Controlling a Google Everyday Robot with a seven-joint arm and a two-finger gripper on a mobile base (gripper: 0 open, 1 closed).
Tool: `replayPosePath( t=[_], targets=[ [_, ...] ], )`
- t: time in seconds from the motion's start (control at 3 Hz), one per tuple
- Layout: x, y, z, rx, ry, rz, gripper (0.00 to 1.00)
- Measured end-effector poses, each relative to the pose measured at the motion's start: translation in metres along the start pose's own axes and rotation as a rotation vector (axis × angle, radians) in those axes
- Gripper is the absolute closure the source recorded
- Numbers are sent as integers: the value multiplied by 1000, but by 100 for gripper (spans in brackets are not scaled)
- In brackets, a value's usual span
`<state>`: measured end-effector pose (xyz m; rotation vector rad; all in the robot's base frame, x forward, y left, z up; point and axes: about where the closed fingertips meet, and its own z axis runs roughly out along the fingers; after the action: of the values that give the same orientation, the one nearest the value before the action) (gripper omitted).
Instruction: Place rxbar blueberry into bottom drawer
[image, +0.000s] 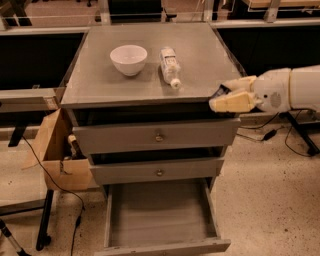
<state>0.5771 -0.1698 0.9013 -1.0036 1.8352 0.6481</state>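
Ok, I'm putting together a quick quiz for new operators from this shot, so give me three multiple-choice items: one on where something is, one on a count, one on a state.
1. Where on the cabinet top is the claw?
A) back left corner
B) dead centre
C) front right corner

2. How many drawers carry round brass knobs?
A) one
B) two
C) three

3. The bottom drawer is:
A) pulled open
B) pushed shut
C) lifted out of the cabinet

Answers:
1 C: the claw sits at the front right edge, closed on the rxbar blueberry.
2 B: only the upper two drawers show a knob.
3 A: its floor lies exposed in front of the cabinet.
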Motion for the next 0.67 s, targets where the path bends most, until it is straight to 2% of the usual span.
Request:
replayPosePath(
  t=[0.33,0.67],
  targets=[
    [65,34,46,-23,-3,90,100],
    [123,45,99,-20,-4,176,100]
  ],
)
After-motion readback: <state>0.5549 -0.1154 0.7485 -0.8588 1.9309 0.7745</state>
